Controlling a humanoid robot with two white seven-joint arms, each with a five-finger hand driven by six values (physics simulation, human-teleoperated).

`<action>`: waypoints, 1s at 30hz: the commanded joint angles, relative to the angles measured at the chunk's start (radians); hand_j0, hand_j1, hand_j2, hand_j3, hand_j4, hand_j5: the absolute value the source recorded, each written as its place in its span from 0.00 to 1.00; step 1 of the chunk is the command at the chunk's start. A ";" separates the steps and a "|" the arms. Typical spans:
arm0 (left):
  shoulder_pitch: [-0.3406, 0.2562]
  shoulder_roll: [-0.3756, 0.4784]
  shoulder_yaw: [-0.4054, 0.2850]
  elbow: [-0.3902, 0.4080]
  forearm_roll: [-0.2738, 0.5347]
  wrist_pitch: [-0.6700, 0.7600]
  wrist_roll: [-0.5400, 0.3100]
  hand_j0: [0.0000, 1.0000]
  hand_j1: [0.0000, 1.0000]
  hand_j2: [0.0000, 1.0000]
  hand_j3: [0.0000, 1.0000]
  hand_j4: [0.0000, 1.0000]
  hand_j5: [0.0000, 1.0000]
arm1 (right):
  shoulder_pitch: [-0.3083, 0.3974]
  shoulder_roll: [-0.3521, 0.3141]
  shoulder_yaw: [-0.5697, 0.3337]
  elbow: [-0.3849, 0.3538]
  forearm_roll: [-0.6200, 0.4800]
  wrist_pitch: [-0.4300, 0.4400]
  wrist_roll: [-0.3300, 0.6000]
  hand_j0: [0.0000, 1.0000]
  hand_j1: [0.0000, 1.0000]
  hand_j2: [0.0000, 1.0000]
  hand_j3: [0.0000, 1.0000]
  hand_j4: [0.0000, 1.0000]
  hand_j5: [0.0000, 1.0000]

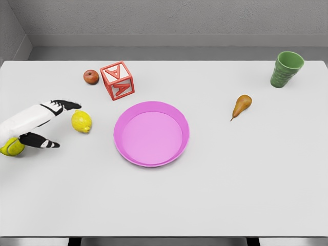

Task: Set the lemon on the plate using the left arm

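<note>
Reaching: left hand (43, 125) comes in from the table's (215, 189) left edge, fingers spread, holding nothing
Lemon (81, 122): just beside the hand's fingertips, toward the plate, near the left edge; not yet grasped
Long axis: roughly pointing from the far-left to the near-right corner
Plate (151, 134): pink, mid-table, just beyond the lemon
Nearer arm: left, by judgement; right not visible
Distractor: yellow-green ball (11, 147) under the forearm

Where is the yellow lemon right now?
In the head view the lemon lies on the table's left side, between the left hand and the pink plate, below the red apple.
</note>
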 commanded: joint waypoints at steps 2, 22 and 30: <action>-0.020 0.076 0.005 0.017 -0.002 0.002 -0.046 1.00 1.00 1.00 1.00 1.00 1.00 | 0.000 0.000 0.000 0.000 0.000 0.000 0.002 1.00 1.00 1.00 1.00 1.00 1.00; -0.316 -0.019 -0.256 0.052 -0.372 0.002 -0.058 1.00 1.00 1.00 1.00 1.00 1.00 | 0.000 0.000 0.000 0.000 0.000 0.000 0.000 1.00 1.00 1.00 1.00 1.00 1.00; -0.351 -0.039 -0.297 0.060 -0.426 0.002 -0.058 1.00 1.00 1.00 1.00 1.00 1.00 | 0.000 0.000 0.000 0.000 0.000 0.000 0.000 1.00 1.00 1.00 1.00 1.00 1.00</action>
